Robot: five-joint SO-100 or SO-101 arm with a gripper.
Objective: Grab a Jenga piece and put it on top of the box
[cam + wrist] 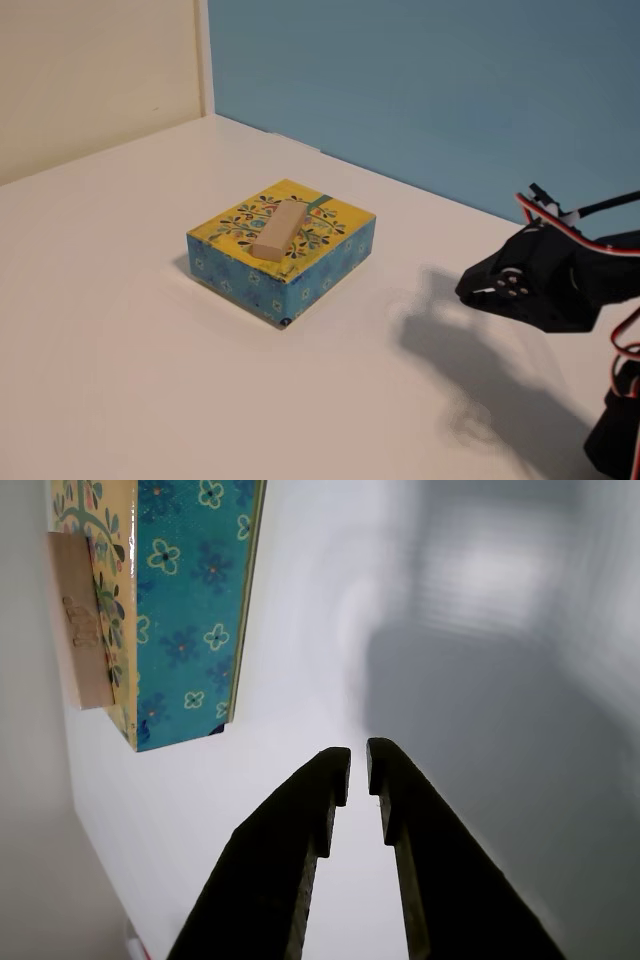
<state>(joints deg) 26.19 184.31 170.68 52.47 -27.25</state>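
The Jenga piece (278, 232), a plain tan wooden block, lies flat across the middle of the box's yellow top. The box (335, 252) sits on the white table, left of centre in the fixed view. In the wrist view the box (185, 600) shows its blue flowered side at the upper left, with the Jenga piece (82, 630) on its top face. My gripper (472, 292) hovers well to the right of the box, apart from it. Its two dark fingers (358, 760) stand almost together with only a thin slit and nothing between them.
A white tabletop (150, 380) spreads around the box. A blue wall (420, 90) and a cream wall (90, 70) bound the far side. The arm's body and cables (600, 290) occupy the right edge, casting a shadow on the table.
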